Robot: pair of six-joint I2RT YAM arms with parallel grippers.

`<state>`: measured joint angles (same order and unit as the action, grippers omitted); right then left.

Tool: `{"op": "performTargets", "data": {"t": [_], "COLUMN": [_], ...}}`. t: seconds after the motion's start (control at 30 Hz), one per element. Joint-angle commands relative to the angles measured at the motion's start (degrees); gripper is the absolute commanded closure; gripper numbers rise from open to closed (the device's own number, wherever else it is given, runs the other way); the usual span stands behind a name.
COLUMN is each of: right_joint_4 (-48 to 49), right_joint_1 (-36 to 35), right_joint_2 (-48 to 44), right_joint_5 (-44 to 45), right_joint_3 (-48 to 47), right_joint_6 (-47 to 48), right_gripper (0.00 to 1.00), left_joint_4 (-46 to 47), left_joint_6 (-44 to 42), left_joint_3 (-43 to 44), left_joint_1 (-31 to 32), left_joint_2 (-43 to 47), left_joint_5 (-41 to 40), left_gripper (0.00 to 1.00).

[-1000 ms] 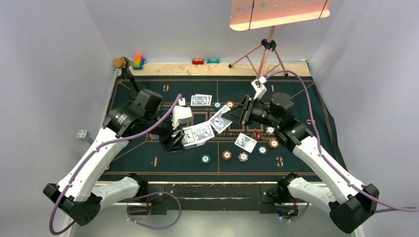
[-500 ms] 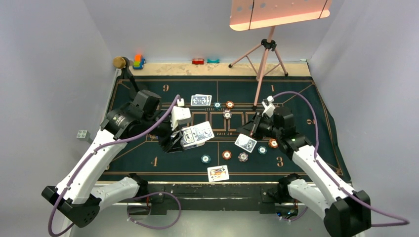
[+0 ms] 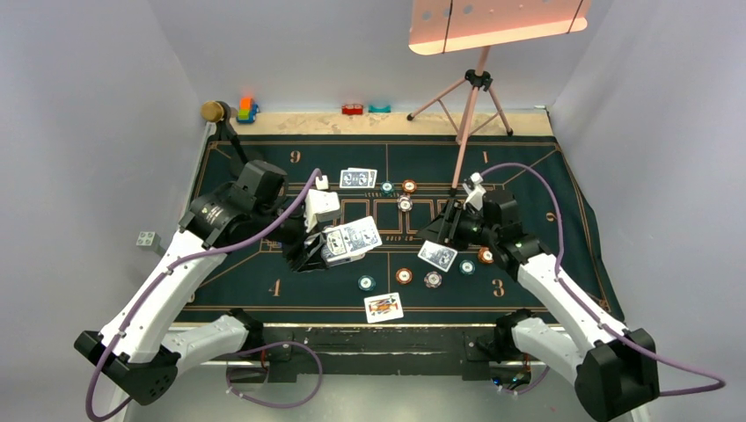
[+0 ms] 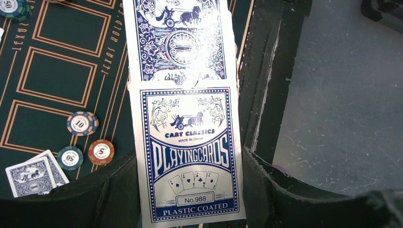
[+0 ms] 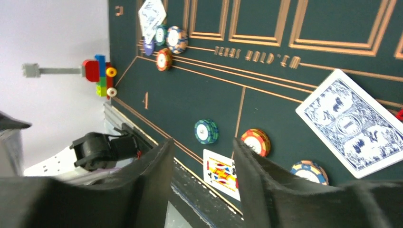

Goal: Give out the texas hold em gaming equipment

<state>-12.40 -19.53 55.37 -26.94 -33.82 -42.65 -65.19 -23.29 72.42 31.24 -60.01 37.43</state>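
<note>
Over dark green felt mat (image 3: 264,167), looked mid-deal: clamped blue-backed card box (image 4: 187,156) in closed left gripper (image 3: 318,251) at centre-left, held right gripper (image 5: 202,164) part-open and empty just beside face-down card (image 5: 354,126). Showed one court card (image 3: 383,306) face-up at near edge, with chips (image 3: 404,275) scattered around; likely needed next card drawn from box and laid down.
</note>
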Motion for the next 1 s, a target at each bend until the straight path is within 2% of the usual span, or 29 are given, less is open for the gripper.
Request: {"op": "performTargets", "data": {"t": [0.0,0.03,0.1,0.33,0.57,0.83,0.97], "right_joint_4": [7.3,8.8,10.5,16.7,18.2,22.8,22.0], "right_joint_1": [-0.9,-2.1,-4.9,-16.7,-23.0,-24.9,-24.8], "right_joint_2": [-3.4,-3.7,-2.8,5.2,11.6,13.0,13.6], "right_joint_5": [-5.8,-6.6,-7.1,-5.9,-3.8,-3.1,-3.7], "right_joint_3": [-5.2,-6.2,-9.0,-17.2,-19.4,-16.4,-16.1], "right_joint_6": [-2.9,-3.9,-5.1,-8.1,-8.1,-10.3,-10.8], "right_gripper": [0.33,0.23,0.17,0.11,0.08,0.06,0.22], "left_joint_4": [2.2,2.2,2.3,2.5,2.3,2.1,1.8], "left_joint_6": [0.1,0.1,0.1,0.6,0.5,0.5,0.5], "left_joint_3": [0.3,0.4,0.4,0.4,0.9,1.2,1.5], "left_joint_1": [-0.3,-0.4,-0.4,-0.4,-0.3,-0.4,-0.4], "left_joint_2": [-0.1,-0.1,0.0,0.1,0.2,0.4,0.4], "left_joint_5": [2.5,2.6,2.6,3.2,3.0,3.0,3.0], "left_gripper": [1.0,1.0,1.0,1.0,1.0,1.0,1.0]}}
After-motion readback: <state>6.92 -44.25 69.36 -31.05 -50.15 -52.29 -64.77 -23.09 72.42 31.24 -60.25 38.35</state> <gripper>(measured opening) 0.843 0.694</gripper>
